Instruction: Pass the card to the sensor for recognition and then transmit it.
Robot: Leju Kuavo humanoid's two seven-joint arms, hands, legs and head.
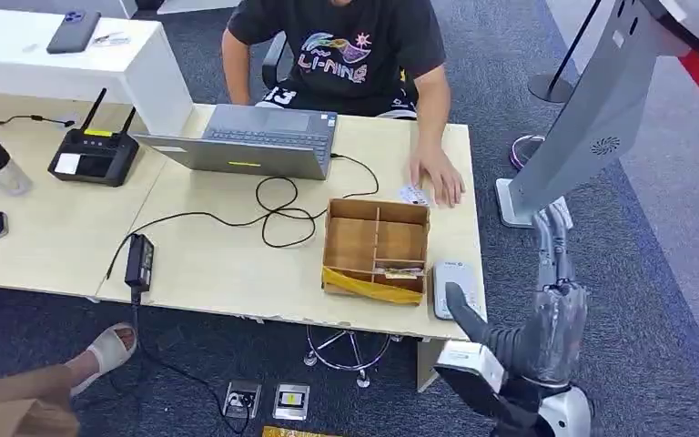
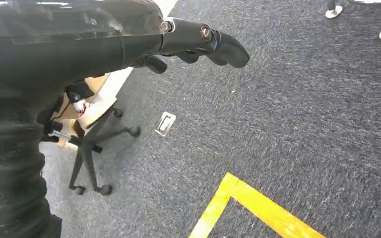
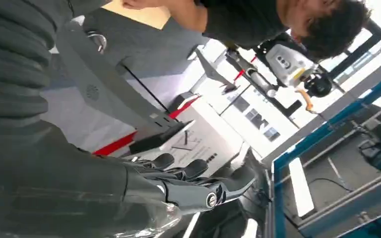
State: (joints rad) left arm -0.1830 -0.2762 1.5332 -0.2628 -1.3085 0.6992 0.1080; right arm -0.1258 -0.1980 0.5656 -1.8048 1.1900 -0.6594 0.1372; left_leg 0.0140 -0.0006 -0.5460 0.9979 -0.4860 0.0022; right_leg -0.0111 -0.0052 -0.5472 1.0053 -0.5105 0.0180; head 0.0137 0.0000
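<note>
Head view: card (image 1: 413, 194) lies flat on the wooden table (image 1: 218, 264) at frame centre-right, under the fingertips of a seated person's hand (image 1: 439, 176), just above the cardboard divider box (image 1: 375, 248). Grey sensor pad (image 1: 450, 288) sits right of the box at the table edge. Right hand (image 1: 496, 339) at lower right, near the sensor, fingers extended and holding nothing; thumb tip seems to overlap the pad, contact unclear. Left hand (image 2: 198, 42) hangs over grey carpet (image 2: 287, 114), fingers straight, loosely apart, holding nothing. Laptop (image 1: 250, 141) at upper centre.
</note>
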